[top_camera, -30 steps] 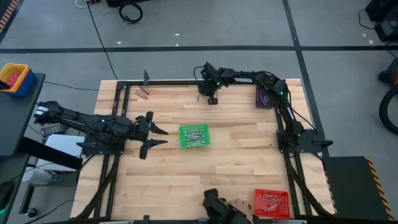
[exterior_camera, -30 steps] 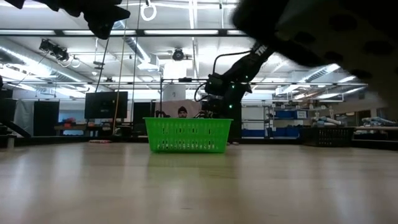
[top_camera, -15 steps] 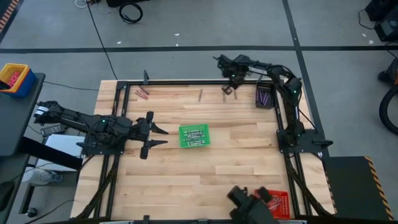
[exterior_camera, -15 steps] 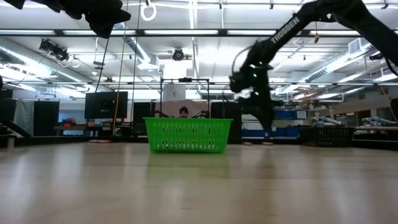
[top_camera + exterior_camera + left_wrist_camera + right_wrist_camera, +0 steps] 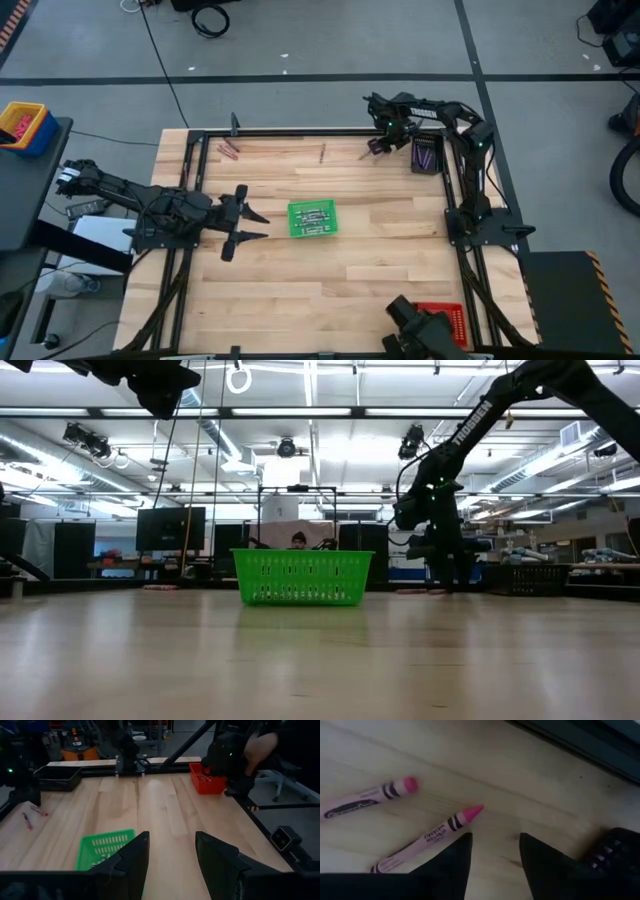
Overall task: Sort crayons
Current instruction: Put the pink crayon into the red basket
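Observation:
Two pink crayons (image 5: 427, 837) (image 5: 367, 800) lie flat on the wood at the far right of the table, also seen from above as crayons (image 5: 366, 155). My right gripper (image 5: 492, 865) (image 5: 385, 142) points down over them, open, one finger beside the nearer crayon, touching nothing. More crayons lie along the far edge: one (image 5: 322, 153) and a reddish pair (image 5: 229, 150). The dark tray (image 5: 425, 155) holds purple crayons. The green tray (image 5: 312, 218) at mid-table holds pale ones. My left gripper (image 5: 243, 225) (image 5: 172, 855) hovers open, left of the green tray.
A red tray (image 5: 445, 322) stands at the near right edge, partly covered by a dark device (image 5: 420, 330) with a person's hand (image 5: 260, 742) by it. The black frame rail (image 5: 580, 735) runs just beyond the pink crayons. Bare wood lies between the green and red trays.
My right gripper has gone along the far edge toward the table's right edge, from the far middle to beside the dark tray, turning about its own axis on the way. The dark device at the near edge has shifted right, over the red tray.

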Tool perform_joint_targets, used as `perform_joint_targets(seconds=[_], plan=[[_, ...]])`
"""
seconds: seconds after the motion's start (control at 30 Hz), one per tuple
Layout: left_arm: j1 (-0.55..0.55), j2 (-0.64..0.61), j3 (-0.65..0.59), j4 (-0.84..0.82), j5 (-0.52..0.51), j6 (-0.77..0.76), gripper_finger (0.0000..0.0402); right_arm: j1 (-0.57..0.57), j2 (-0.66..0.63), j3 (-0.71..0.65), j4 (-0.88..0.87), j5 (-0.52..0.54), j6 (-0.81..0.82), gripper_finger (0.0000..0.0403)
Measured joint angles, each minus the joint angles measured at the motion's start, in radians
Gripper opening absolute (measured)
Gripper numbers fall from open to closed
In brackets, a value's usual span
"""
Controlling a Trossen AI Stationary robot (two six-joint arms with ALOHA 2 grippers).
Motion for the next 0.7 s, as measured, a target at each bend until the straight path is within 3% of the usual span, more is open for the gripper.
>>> perform_joint_targets(seconds=[0.17,0.4,0.7], plan=[[0.000,0.000,0.000,0.004,0.000,0.000,0.0173,0.004,-0.072,-0.003,-0.022,-0.003,-0.006,0.0164],[0.000,0.000,0.000,0.017,-0.001,0.002,0.0173,0.057,-0.147,-0.002,-0.032,-0.023,0.283,0.0163],[0.000,0.000,0.000,0.015,0.000,-0.060,0.0173,0.132,-0.086,-0.002,0.026,0.026,0.585,0.0164]])
